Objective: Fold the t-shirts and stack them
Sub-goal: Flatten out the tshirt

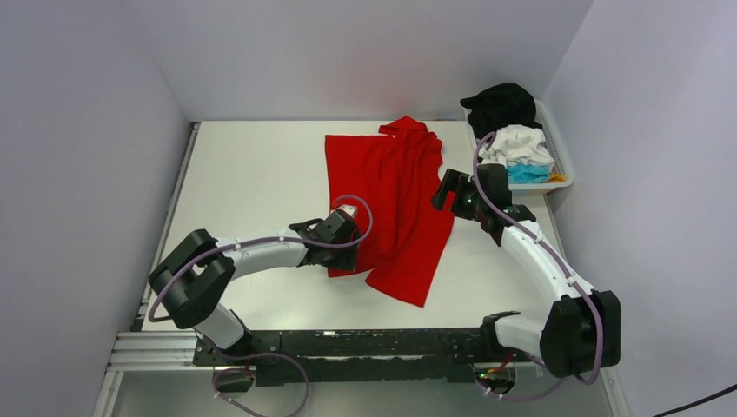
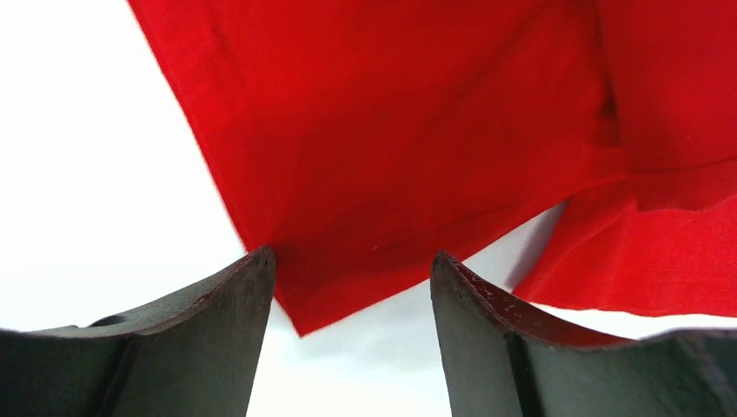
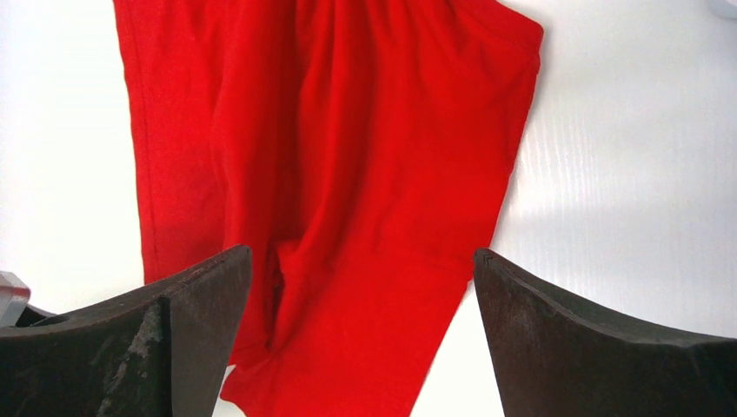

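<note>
— What does the top view give you?
— I see the red t-shirt (image 1: 391, 195) lying rumpled from the table's (image 1: 252, 174) far edge nearly to its near edge. The left gripper (image 1: 350, 213) is at the shirt's near left corner and the right gripper (image 1: 445, 193) at its right edge. The black t-shirt (image 1: 502, 104), white t-shirt (image 1: 520, 143) and turquoise t-shirt (image 1: 527, 174) sit in the basket (image 1: 563, 161) at the far right corner.
— Left wrist?
— My jaws stand apart, released. A corner of red cloth lies between the fingers (image 2: 226, 304).
— Right wrist?
— Jaws spread wide over the shirt, gripping nothing.
</note>
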Tool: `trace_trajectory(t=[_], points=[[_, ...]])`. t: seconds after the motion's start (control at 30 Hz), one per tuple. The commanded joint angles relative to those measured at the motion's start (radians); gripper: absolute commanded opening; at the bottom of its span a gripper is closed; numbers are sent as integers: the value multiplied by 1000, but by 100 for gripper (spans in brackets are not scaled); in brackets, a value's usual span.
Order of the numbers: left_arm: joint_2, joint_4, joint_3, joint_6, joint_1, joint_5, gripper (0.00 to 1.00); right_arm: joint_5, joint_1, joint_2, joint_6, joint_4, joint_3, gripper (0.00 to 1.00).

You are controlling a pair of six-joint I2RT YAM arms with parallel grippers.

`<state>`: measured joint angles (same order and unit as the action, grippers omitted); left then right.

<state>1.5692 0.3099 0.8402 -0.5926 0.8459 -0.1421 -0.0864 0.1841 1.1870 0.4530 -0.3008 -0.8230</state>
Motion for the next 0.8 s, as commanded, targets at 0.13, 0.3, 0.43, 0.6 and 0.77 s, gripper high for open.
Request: trace_trajectory(t=[0.13, 0.3, 0.43, 0.6, 0.77], points=[[-88, 184, 0, -8, 30, -41, 69, 42, -3, 14, -17, -11, 4, 100], [-105, 155, -33, 16, 55, -53, 69, 45, -3, 10, -20, 10, 20, 100], [-34, 97, -14, 28, 56, -10, 67, 41, -3, 20, -23, -5, 14, 100], [17, 76, 15, 14, 32, -45, 65, 50, -3, 14, -29, -7, 25, 100], [54, 74, 29, 26, 24, -36, 57, 59, -3, 13, -32, -14, 21, 100]])
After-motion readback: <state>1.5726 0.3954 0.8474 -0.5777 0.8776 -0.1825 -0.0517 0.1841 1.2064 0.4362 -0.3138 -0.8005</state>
